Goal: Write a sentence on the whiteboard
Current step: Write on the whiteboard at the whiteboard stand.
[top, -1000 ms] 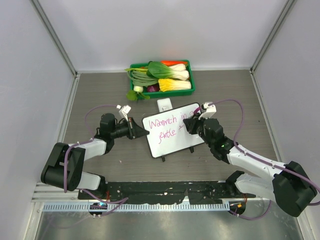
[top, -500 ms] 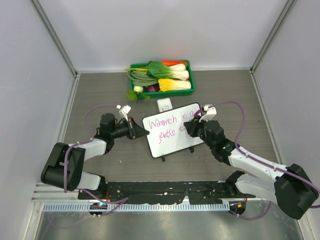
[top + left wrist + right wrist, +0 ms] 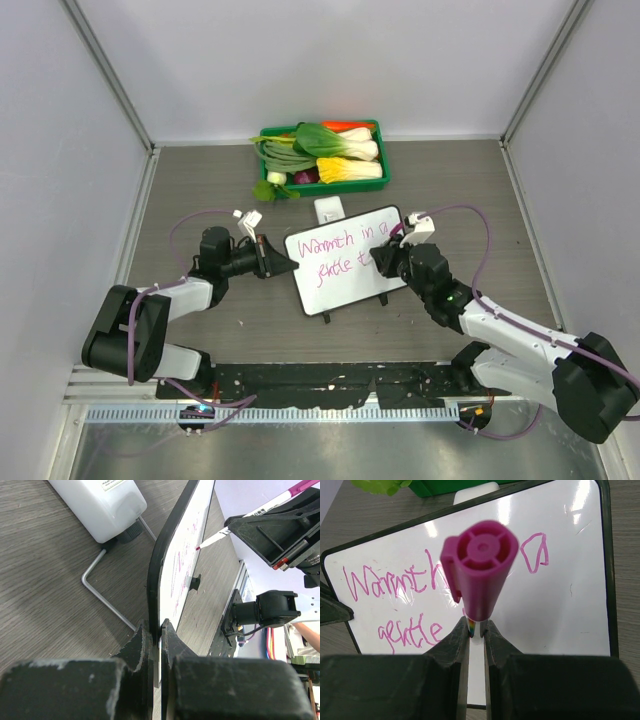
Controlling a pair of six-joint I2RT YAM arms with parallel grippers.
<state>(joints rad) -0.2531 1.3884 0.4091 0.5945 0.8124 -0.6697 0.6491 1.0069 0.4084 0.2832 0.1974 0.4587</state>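
Since a second ago, the right gripper (image 3: 388, 262) has slid slightly toward 5 o'clock across the whiteboard (image 3: 345, 287). The left arm is unchanged.

- Right jaws: narrowly parted, pinching a magenta marker (image 3: 479, 565). It has a round, ribbed plastic cap. The tip is at the board face, but I cannot tell whether it touches.
- Left gripper (image 3: 268, 257): pressed tight on the board's thin dark rim, at its 9 o'clock edge.
- Board: glossy white with rounded corners, mid-table (image 3: 200, 180) on grey wood-grain, between the two grippers.
- The sentence (image 3: 335, 245): pink cursive, "Warmth in a" above "gentle".
- Green tray (image 3: 384, 160): at 12 o'clock from the board.
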